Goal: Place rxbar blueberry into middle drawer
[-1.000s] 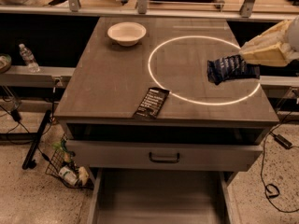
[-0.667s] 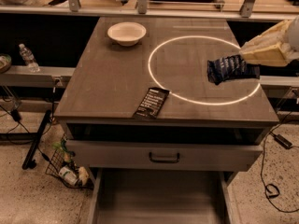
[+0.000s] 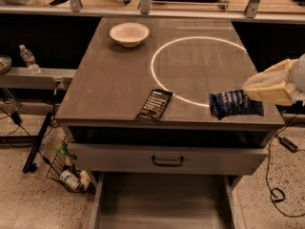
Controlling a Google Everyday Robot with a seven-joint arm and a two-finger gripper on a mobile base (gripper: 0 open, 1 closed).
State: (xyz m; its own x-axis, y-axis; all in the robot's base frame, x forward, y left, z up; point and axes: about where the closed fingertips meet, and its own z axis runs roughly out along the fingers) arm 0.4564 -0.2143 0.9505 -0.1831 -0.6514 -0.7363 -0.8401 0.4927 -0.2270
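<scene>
Camera view, claw (image 3: 251, 95) clamped on rxbar blueberry (image 3: 232, 104) above counter's (image 3: 114, 80) front edge, print unreadable, middle drawer (image 3: 162, 206) open

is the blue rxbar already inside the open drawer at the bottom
No, the rxbar blueberry is held in the gripper over a front corner of the table, well above the open middle drawer.

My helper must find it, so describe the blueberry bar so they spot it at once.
Find the grey table. At its front right corner, the gripper, reaching in from the right, holds the rxbar blueberry. It is dark blue and crinkly, unlike the flat black bar nearby.
</scene>
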